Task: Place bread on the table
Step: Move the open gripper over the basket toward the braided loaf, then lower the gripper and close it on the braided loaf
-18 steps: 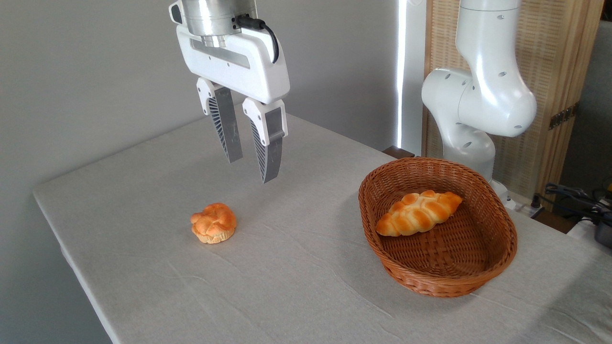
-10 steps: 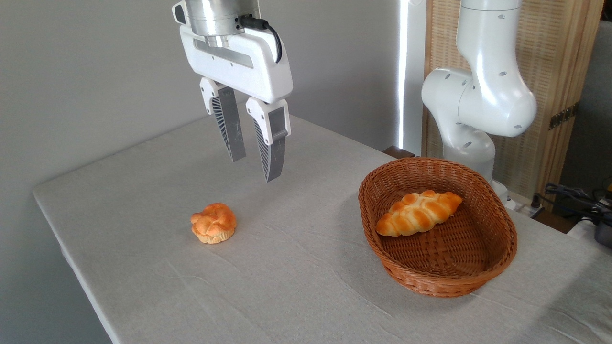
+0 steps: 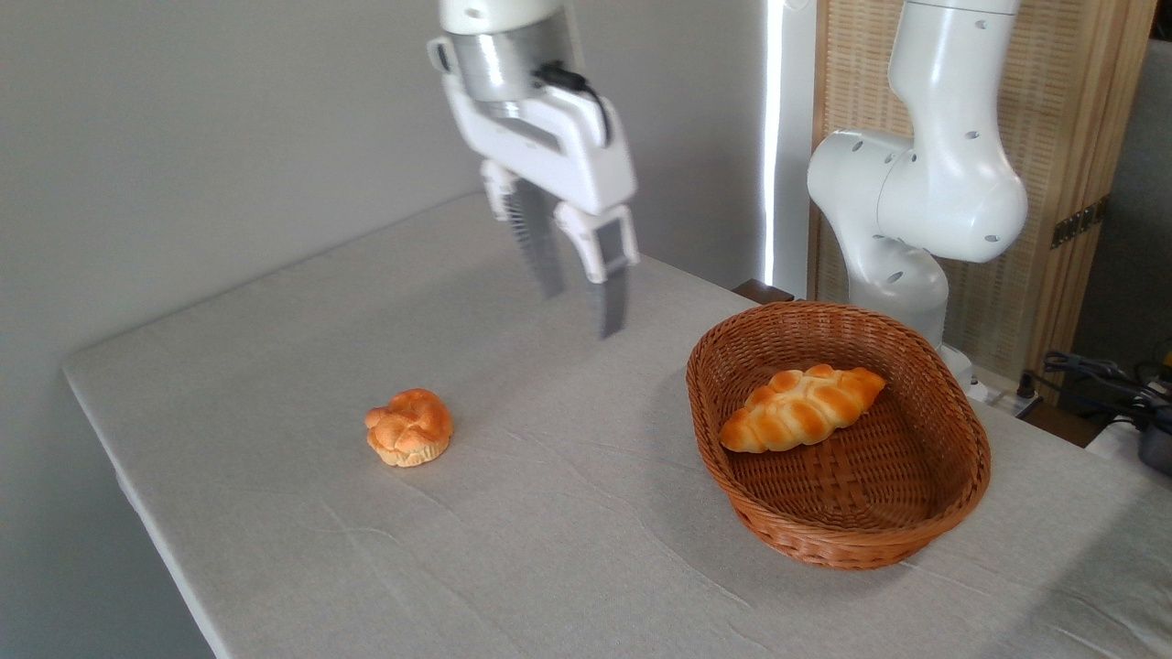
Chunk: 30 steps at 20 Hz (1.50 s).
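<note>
You can see a small round knotted bun lying well apart from the oval wicker basket; cables trail at far right.

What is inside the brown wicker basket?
The oval brown wicker basket holds one long braided golden loaf, lying against its far-left wall. The patch of weave under the loaf is hidden.

One fixed camera looks down across the table corner.

table: grey-white wrinkled cloth | round bun left | wicker basket right
</note>
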Available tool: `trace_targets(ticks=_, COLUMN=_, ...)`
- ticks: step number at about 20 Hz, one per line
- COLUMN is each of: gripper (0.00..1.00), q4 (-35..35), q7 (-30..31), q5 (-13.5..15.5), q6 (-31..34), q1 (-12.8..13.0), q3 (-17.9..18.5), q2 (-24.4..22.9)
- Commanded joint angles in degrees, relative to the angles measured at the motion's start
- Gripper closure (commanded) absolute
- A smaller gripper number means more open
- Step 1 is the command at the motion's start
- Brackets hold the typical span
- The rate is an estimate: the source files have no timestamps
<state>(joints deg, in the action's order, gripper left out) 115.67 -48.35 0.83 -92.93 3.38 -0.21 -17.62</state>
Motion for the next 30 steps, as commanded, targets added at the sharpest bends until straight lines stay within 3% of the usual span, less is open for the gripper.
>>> trace_targets(ticks=1, gripper=0.0, q4=12.62, q7=-9.18, q5=-0.56, q6=-0.14, q1=-0.31, q3=3.88, q2=-10.23)
trace_targets(ticks=3, gripper=0.0, q4=16.76, q7=-17.53, q5=-0.56, q6=-0.14, q1=-0.92, q3=7.22, q2=-14.09)
trace_targets(ticks=6, gripper=0.0, q4=22.12, q7=-23.89, q5=-0.74, q6=-0.14, q1=-2.15, q3=10.31, q2=-17.09)
trace_targets(ticks=9, gripper=0.0, q4=25.99, q7=-24.34, q5=-7.4, q6=-0.32, q1=-2.07, q3=10.67, q2=-17.8)
trace_targets(ticks=16, gripper=0.0, q4=32.41, q7=-24.6, q5=-8.12, q6=-4.53, q1=-2.15, q3=10.75, q2=-17.45)
trace_targets(ticks=20, gripper=0.0, q4=36.19, q7=-24.6, q5=-10.58, q6=-9.18, q1=-2.15, q3=10.93, q2=-17.36)
trace_targets(ticks=22, gripper=0.0, q4=36.73, q7=-24.6, q5=-12.33, q6=-9.81, q1=-2.07, q3=12.77, q2=-17.36)
trace_targets(ticks=23, gripper=0.06, q4=36.73, q7=-24.6, q5=-12.34, q6=-9.9, q1=-2.07, q3=13.3, q2=-17.36)
trace_targets(ticks=25, gripper=0.46, q4=36.82, q7=-24.6, q5=-12.34, q6=-9.81, q1=-1.72, q3=13.39, q2=-17.27)
trace_targets(ticks=26, gripper=0.59, q4=36.82, q7=-24.51, q5=-12.34, q6=-9.81, q1=-1.71, q3=13.39, q2=-17.27)
trace_targets(ticks=27, gripper=0.64, q4=36.82, q7=-24.6, q5=-12.34, q6=-9.81, q1=-1.71, q3=13.39, q2=-17.27)
trace_targets(ticks=30, gripper=0.67, q4=36.82, q7=-24.6, q5=-12.34, q6=-9.63, q1=-1.71, q3=13.39, q2=-17.19)
